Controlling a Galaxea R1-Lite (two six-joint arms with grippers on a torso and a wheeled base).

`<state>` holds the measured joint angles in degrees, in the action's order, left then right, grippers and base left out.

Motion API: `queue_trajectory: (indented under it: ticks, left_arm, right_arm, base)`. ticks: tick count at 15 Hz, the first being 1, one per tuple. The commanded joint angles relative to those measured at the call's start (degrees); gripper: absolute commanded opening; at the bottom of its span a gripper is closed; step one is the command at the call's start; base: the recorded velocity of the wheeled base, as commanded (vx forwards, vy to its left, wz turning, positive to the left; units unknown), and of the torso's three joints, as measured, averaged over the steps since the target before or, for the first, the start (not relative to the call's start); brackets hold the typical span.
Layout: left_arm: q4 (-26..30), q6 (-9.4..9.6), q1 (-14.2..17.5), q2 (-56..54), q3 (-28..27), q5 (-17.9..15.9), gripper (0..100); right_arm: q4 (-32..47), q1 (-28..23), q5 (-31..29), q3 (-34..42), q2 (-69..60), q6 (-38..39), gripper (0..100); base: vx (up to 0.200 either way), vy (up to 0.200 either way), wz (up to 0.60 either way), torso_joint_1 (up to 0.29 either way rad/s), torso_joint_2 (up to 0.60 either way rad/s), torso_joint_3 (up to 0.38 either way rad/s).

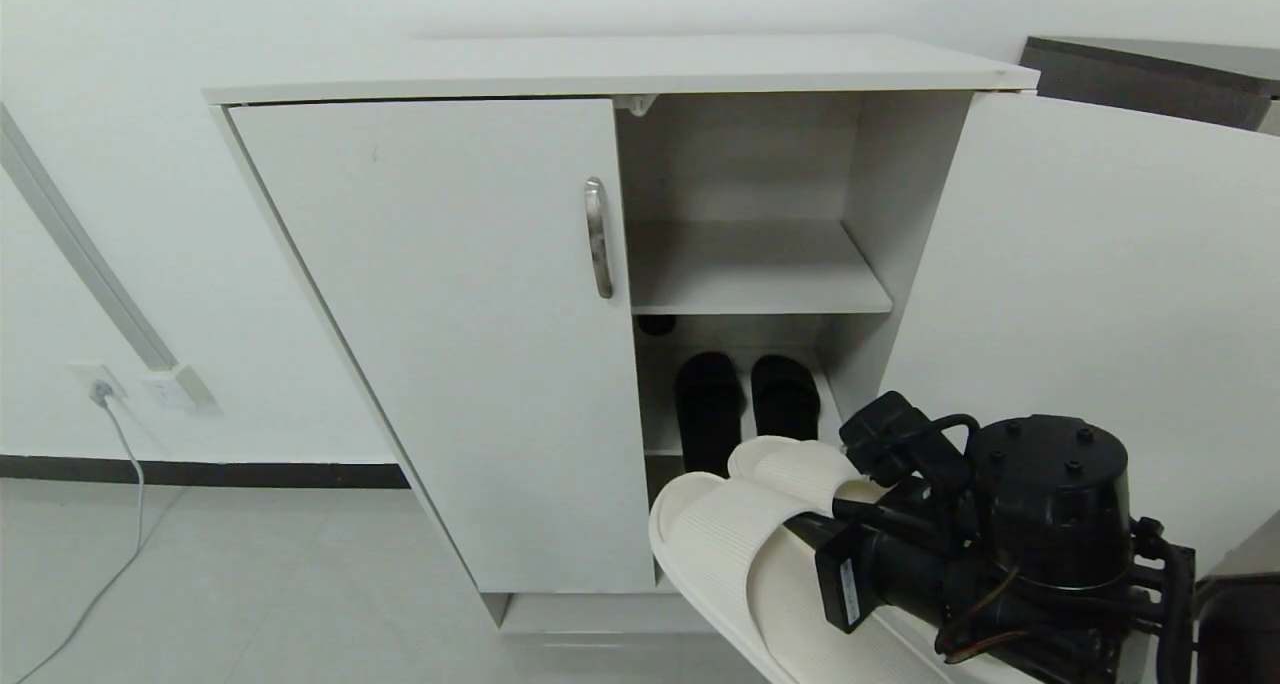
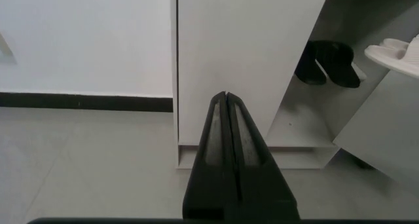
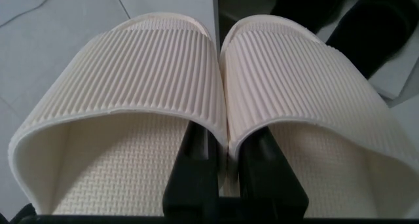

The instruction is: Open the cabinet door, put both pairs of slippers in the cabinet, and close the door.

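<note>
The big white cabinet (image 1: pixel 620 64) is a smooth, flat box with sharp, square edges. Its left door (image 1: pixel 440 344) is shut. Its right door (image 1: pixel 1100 294) swings wide open, so the right half is open at the front. The floor (image 1: pixel 250 584) is made of pale gray, shiny tiles, and a wide bare stretch of it lies in front of the shut door.

Inside, the upper shelf (image 1: pixel 750 269) is a flat white board. On the lower shelf sit the black slippers (image 1: pixel 708 404), side by side, filling most of it from edge to edge.

The cream slippers (image 1: pixel 740 534) are soft and rounded, with thin ribs across the tops and bumpy soles inside. They hang in the air just in front of the open side, low down, toes toward the lower shelf. The right gripper (image 3: pixel 226 178) has one jaw inside each slipper and squeezes their two inner walls together.

The left gripper (image 2: pixel 226 103) sits low over the floor, facing the bottom edge of the shut door. Its jaws are pressed flat together on nothing.

A curved silver metal handle (image 1: pixel 597 237) stands upright at the left door's right edge.
</note>
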<state>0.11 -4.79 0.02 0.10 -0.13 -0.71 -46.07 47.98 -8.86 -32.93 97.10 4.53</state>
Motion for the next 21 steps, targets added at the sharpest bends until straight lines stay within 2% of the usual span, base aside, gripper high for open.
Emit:
queue_trajectory:
  ticks: [1,3,5,7,9,11,12,15,18,21]
  left_arm:
    - [0.0,-0.04,0.0,0.1,0.0,0.0,0]
    - [0.0,0.04,0.1,0.1,0.0,0.0,0]
    - [0.0,0.04,0.1,0.1,0.0,0.0,0]
    - [0.0,0.13,0.1,0.1,0.0,0.0,0]
    - [0.0,0.13,0.0,0.1,0.0,0.0,0]
    - [0.1,0.22,0.1,0.1,0.0,0.0,0]
    - [0.0,0.13,0.1,0.1,0.0,0.0,0]
    - [0.0,0.13,0.1,0.1,0.0,0.0,0]
    - [0.0,0.13,0.1,0.0,0.0,0.0,0]
    - [0.0,0.13,0.1,0.1,0.0,0.0,0]
  right_arm:
    - [-1.7,-0.3,-0.1,-0.1,2.3,0.0,0]
    - [-3.8,-0.6,-0.3,-0.4,2.6,-0.3,0]
    - [-3.4,0.0,-4.1,-2.5,2.7,-0.5,0]
    - [1.4,2.6,-21.3,-12.8,8.5,0.7,0]
    - [4.6,4.2,-31.0,-19.6,13.3,3.4,0]
    - [6.7,5.2,-37.5,-26.5,16.5,3.6,0]
    - [7.6,5.5,-38.3,-28.4,16.5,3.5,0]
    - [21.1,7.2,-39.0,-38.1,13.0,4.9,0]
    - [34.7,8.0,-38.9,-45.6,10.3,10.1,0]
    - [37.9,6.8,-39.2,-48.9,9.9,10.7,0]
  base:
    - [0.000,0.000,0.00,-0.002,0.10,0.095]
    - [0.000,0.000,0.00,-0.001,0.03,0.018]
    - [0.000,0.000,0.00,0.000,0.00,0.000]
    - [0.000,0.000,0.00,0.000,0.00,0.000]
    - [0.000,0.000,0.00,0.000,0.00,0.000]
    - [0.000,0.000,0.00,0.000,0.00,0.000]
    - [0.000,0.000,0.00,0.000,0.00,0.000]
    - [0.000,0.000,0.00,0.000,0.00,0.000]
    - [0.000,0.000,0.00,0.000,0.00,0.000]
    - [0.000,0.000,0.00,0.000,0.00,0.000]
